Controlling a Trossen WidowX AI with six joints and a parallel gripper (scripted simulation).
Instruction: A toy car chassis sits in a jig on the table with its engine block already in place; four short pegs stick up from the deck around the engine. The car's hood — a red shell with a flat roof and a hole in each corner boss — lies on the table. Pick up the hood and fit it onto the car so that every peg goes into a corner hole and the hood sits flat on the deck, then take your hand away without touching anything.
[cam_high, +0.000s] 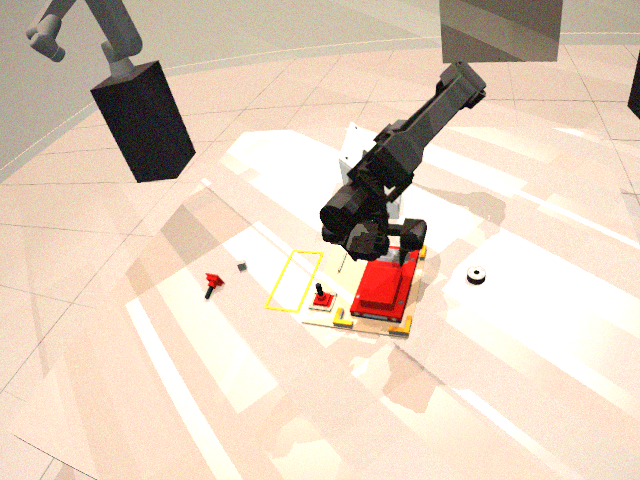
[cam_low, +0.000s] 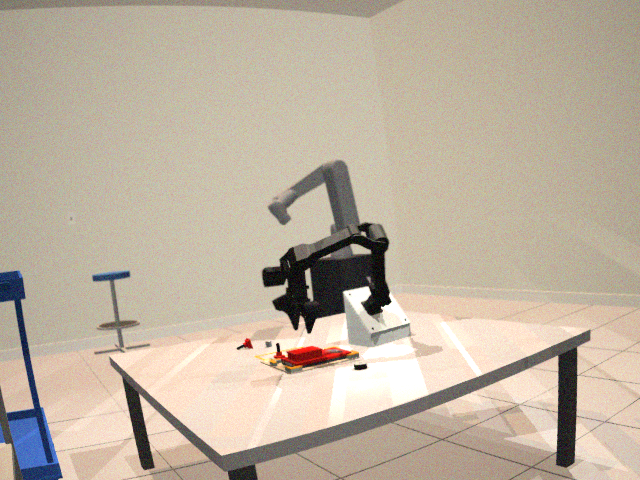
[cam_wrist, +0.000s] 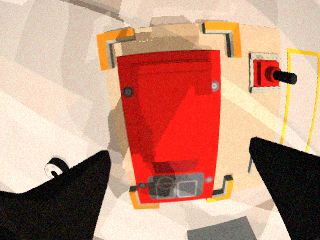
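The red hood (cam_high: 379, 285) (cam_low: 305, 353) (cam_wrist: 175, 110) lies over the deck of the red car chassis (cam_high: 414, 258) (cam_low: 336, 354) (cam_wrist: 170, 56), lined up with it and looking level. The engine block is hidden under it. Round grey fittings show at the deck's sides in the wrist view; whether every peg is in its corner hole is too small to tell. My gripper (cam_high: 386, 260) (cam_low: 302, 330) (cam_wrist: 182, 152) is open and empty, above the car and clear of the hood, its fingers spread wide on either side in the wrist view.
The jig's board (cam_high: 338, 276) (cam_wrist: 240, 115) has yellow corner brackets and a small red part with a black peg (cam_high: 321, 299) (cam_wrist: 267, 74). A yellow outline (cam_high: 279, 283) lies beside it. A red-and-black piece (cam_high: 212, 281), a grey cube (cam_high: 241, 266) and a wheel (cam_high: 476, 274) (cam_wrist: 56, 167) lie around.
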